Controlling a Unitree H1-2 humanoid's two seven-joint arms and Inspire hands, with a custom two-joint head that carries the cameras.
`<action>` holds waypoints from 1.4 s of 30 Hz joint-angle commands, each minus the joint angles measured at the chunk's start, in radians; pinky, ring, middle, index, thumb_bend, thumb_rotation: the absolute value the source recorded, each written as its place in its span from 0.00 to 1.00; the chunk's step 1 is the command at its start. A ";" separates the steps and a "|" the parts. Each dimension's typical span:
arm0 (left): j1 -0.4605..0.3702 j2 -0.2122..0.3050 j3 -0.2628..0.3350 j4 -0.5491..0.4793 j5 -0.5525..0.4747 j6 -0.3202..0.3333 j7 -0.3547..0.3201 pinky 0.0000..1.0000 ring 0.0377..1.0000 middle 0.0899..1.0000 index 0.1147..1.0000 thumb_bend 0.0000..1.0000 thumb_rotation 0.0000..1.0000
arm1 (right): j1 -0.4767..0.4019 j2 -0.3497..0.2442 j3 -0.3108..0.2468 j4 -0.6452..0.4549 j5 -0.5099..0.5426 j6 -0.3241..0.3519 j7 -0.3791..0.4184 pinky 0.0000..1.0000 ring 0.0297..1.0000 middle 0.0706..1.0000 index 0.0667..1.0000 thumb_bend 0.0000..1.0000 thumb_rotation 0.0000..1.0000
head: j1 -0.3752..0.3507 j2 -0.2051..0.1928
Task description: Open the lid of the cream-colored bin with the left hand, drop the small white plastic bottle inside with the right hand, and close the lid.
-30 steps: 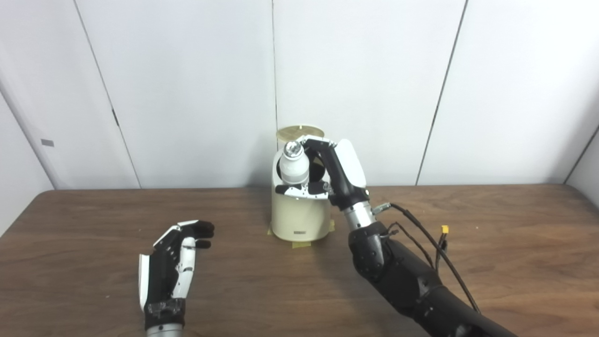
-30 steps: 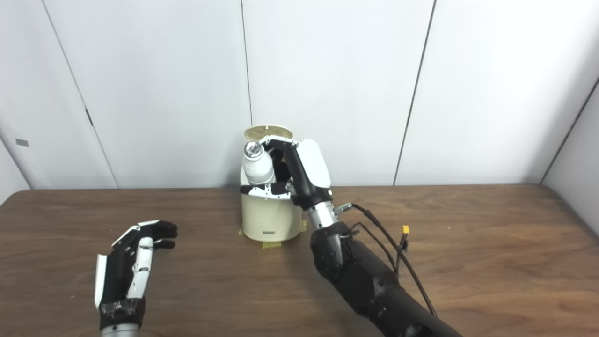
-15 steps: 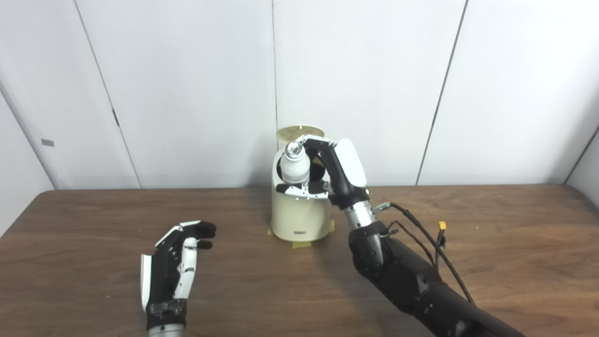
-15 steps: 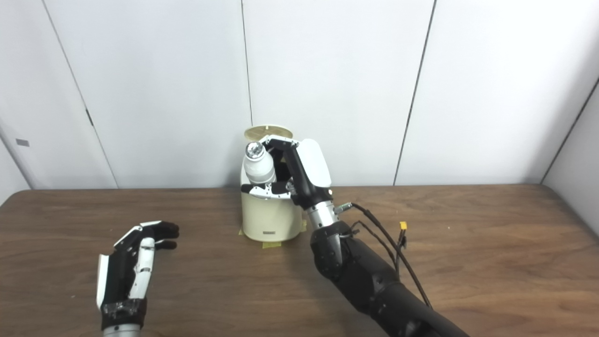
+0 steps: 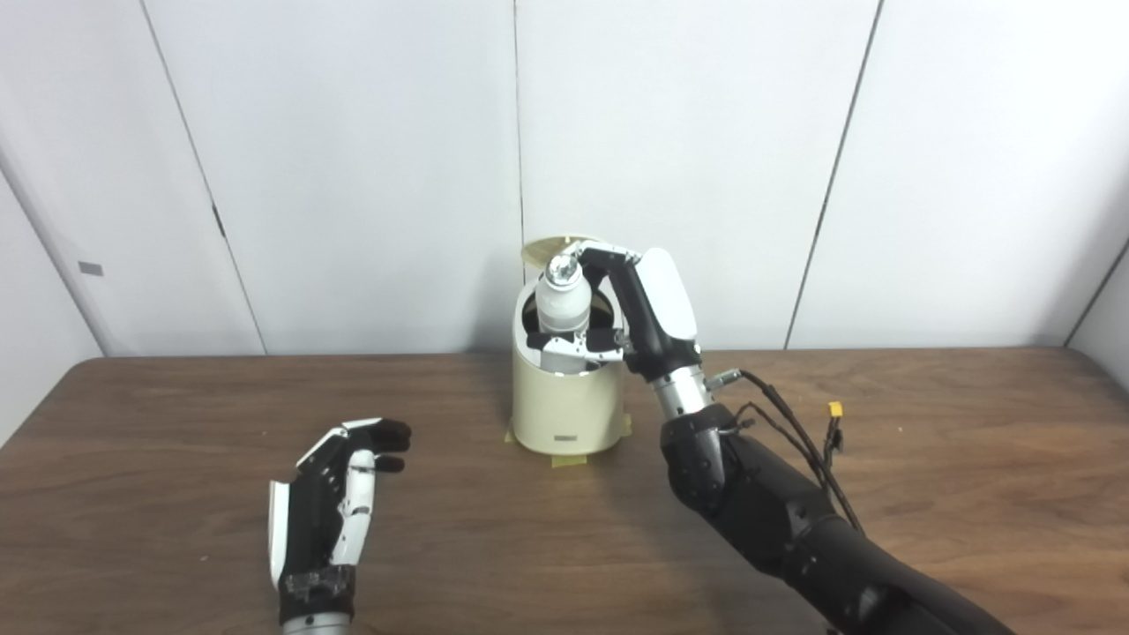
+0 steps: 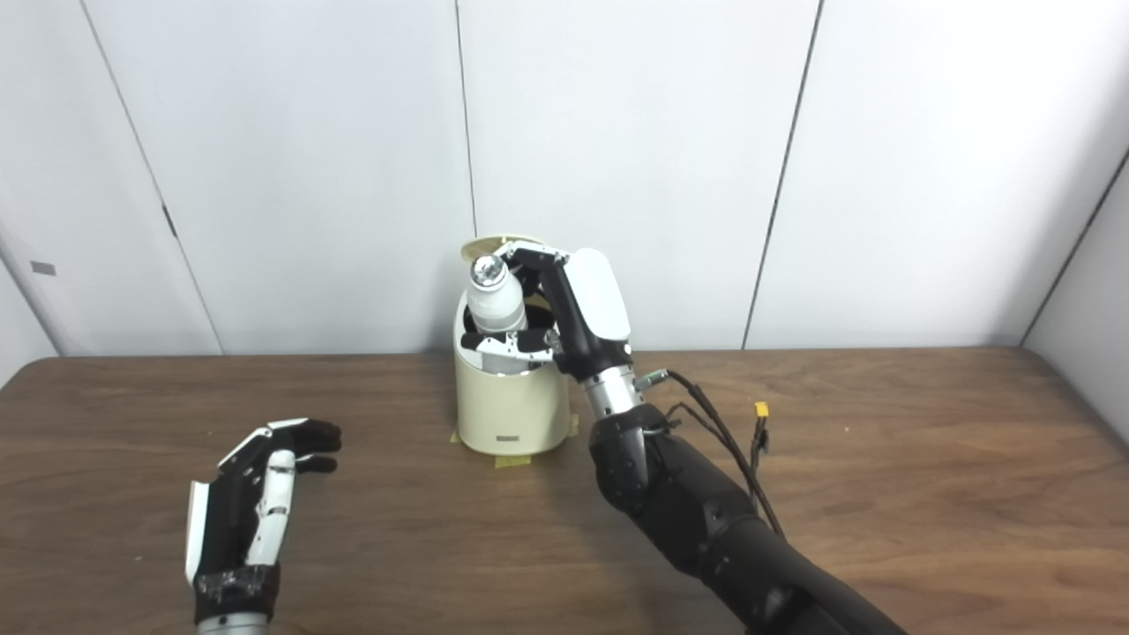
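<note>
The cream-colored bin (image 5: pixel 564 407) stands on the wooden table (image 5: pixel 176 423) near the back wall, its round lid (image 5: pixel 551 248) tipped up behind the opening. My right hand (image 5: pixel 631 313) is shut on the small white plastic bottle (image 5: pixel 562 302) and holds it upright over the bin's mouth, its lower end just inside the rim. The bottle's shiny cap points up. My left hand (image 5: pixel 331 511) is partly closed and empty, low over the table at the front left, well away from the bin.
Yellow tape (image 5: pixel 564 459) marks the bin's base on the table. Black cables with a small yellow connector (image 5: pixel 833 409) hang from my right forearm. White wall panels stand close behind the bin.
My right hand has raised the bottle slightly over the bin's opening. My left hand has barely moved.
</note>
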 commanded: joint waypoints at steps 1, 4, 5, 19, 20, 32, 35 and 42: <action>-0.020 -0.011 -0.006 -0.048 0.017 -0.013 0.008 0.57 0.61 0.58 0.53 0.14 0.68 | -0.077 -0.007 -0.002 -0.009 0.009 -0.025 -0.027 0.36 0.41 0.48 0.43 0.52 0.00 | 0.002 0.002; -0.020 -0.013 -0.009 -0.048 0.020 -0.015 0.009 0.56 0.61 0.58 0.53 0.14 0.68 | -0.083 -0.008 -0.002 -0.006 0.026 -0.025 -0.016 0.37 0.42 0.47 0.42 0.52 0.00 | 0.004 0.001; -0.020 -0.014 -0.009 -0.048 0.018 -0.015 0.009 0.56 0.60 0.58 0.53 0.14 0.69 | -0.085 -0.009 -0.001 -0.004 0.027 -0.025 -0.016 0.37 0.42 0.47 0.42 0.52 0.00 | 0.005 0.001; -0.015 -0.026 -0.010 -0.065 0.020 0.007 0.012 0.57 0.61 0.58 0.52 0.14 0.67 | -0.077 -0.007 0.025 0.022 0.029 -0.025 -0.021 0.37 0.41 0.47 0.43 0.52 0.00 | 0.020 0.002; -0.014 -0.026 -0.011 -0.067 0.022 0.009 0.012 0.57 0.61 0.58 0.52 0.14 0.67 | -0.077 -0.007 0.028 0.024 0.027 -0.025 -0.025 0.37 0.41 0.47 0.43 0.52 0.00 | 0.020 0.002; -0.014 -0.033 -0.010 -0.071 0.023 0.007 0.009 0.58 0.61 0.58 0.53 0.14 0.67 | -0.079 0.006 0.029 0.051 0.022 -0.025 -0.035 0.40 0.43 0.47 0.43 0.52 0.00 | 0.021 0.003; -0.016 -0.032 -0.009 -0.069 0.023 0.002 0.010 0.57 0.61 0.58 0.52 0.14 0.67 | -0.075 0.006 0.028 0.049 0.020 -0.025 -0.034 0.41 0.43 0.46 0.44 0.52 0.00 | 0.018 0.002; -0.016 -0.027 -0.009 -0.064 0.017 0.000 0.005 0.58 0.61 0.58 0.52 0.14 0.68 | -0.070 0.003 0.020 0.042 0.009 -0.025 -0.037 0.43 0.44 0.46 0.44 0.52 0.00 | 0.016 0.001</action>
